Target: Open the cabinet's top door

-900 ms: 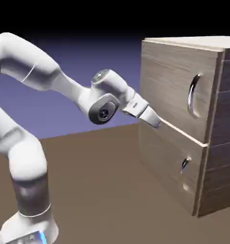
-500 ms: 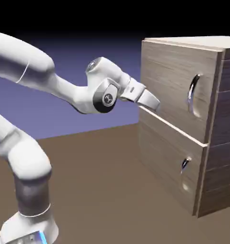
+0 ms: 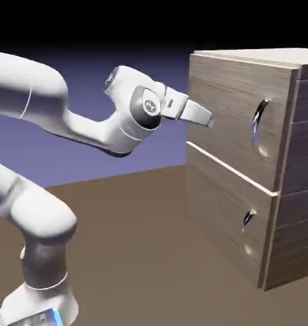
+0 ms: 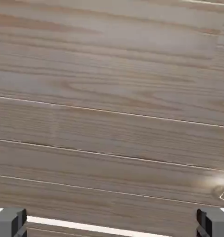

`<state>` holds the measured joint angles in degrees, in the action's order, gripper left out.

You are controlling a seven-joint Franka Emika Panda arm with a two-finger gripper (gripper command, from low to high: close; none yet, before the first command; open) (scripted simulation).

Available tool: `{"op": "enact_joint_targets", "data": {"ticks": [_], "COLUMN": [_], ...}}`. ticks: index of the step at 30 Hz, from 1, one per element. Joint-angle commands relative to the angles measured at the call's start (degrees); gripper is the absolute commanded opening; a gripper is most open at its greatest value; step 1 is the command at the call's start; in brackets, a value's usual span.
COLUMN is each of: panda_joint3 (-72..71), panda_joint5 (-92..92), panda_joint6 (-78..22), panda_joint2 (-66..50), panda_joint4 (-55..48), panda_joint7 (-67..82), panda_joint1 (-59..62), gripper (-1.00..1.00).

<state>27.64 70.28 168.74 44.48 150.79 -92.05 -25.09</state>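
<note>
1. With its jaws spread wide and holding nothing, the white two-finger gripper [image 3: 206, 119] points at the nearly square light wood-grain top door [image 3: 236, 118].
2. That door's long curved metallic handle [image 3: 259, 126] sits well apart, toward the exterior view's right.
3. Door looks shut on the large boxy light-brown cabinet [image 3: 303, 165].

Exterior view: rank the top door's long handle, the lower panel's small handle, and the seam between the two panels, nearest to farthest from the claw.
1. The seam, just below the open claw, at the cabinet's near edge.
2. The long handle, across the top door to the right.
3. The small handle, down on the lower panel, farthest.
</note>
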Motion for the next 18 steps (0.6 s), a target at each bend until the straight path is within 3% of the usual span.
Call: {"op": "enact_joint_targets", "data": {"ticks": [1,18], "panda_joint3": [0.98,17.64], "panda_joint5": [2.50,44.86], "panda_joint6": [-0.19,-3.36], "panda_joint2": [0.42,7.55], "panda_joint4": [-0.36,-6.52], "panda_joint7": [-1.76,-31.65], "panda_joint1": [-0.87,-15.58], "gripper": [0.00,0.00]}}
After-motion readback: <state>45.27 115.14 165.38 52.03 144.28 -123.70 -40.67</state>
